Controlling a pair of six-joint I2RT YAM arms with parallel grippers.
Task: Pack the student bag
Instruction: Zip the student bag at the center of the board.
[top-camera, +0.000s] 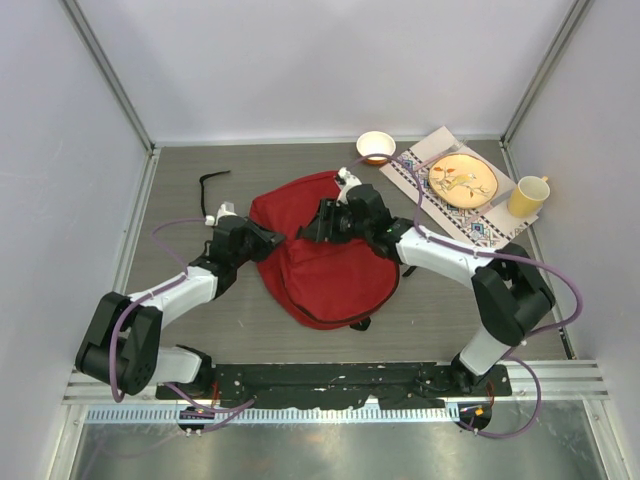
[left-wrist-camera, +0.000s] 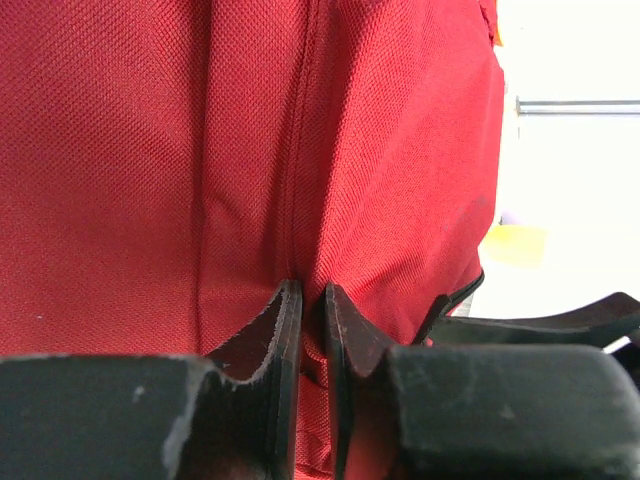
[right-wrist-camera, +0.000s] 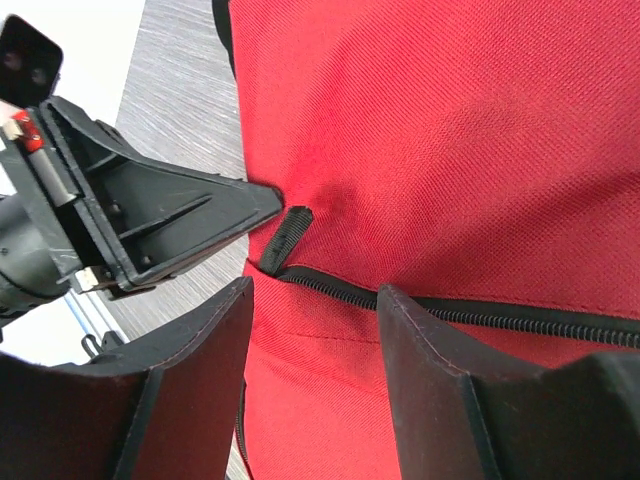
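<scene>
1. Where the grey, wood-grained counter (top-camera: 250, 330) runs out to the left, a thin black strap lies partly behind the left claw.
2. From its base, the left arm bends at the elbow and reaches right. The left claw (left-wrist-camera: 312, 320) sits at the left edge of the bag (top-camera: 330, 265), its worn black fingers (left-wrist-camera: 285, 335) narrowed to a slit and pinching a raised fold of red cloth beside a seam.
3. Soft and rounded, the bag lies flat in the middle of the counter between the two arms. Its red fabric has a fine woven grid.
4. Across the cloth runs a black zipper (right-wrist-camera: 470, 318) with coiled teeth, and its ribbed pull tab (right-wrist-camera: 288, 235) lies flat.
5. Folded at the elbow, the right arm reaches left over the bag. The right claw (right-wrist-camera: 310, 345) stands wide and holds nothing, one finger on either side of the zipper. The tab is just beyond it, near the left claw's tip.
6. At the far right sit a small white bowl (top-camera: 375, 147) and a patterned mat (top-camera: 478, 228) carrying a round orange plate (top-camera: 462, 180). A yellow cup (top-camera: 527, 195) stands at the mat's right edge.
</scene>
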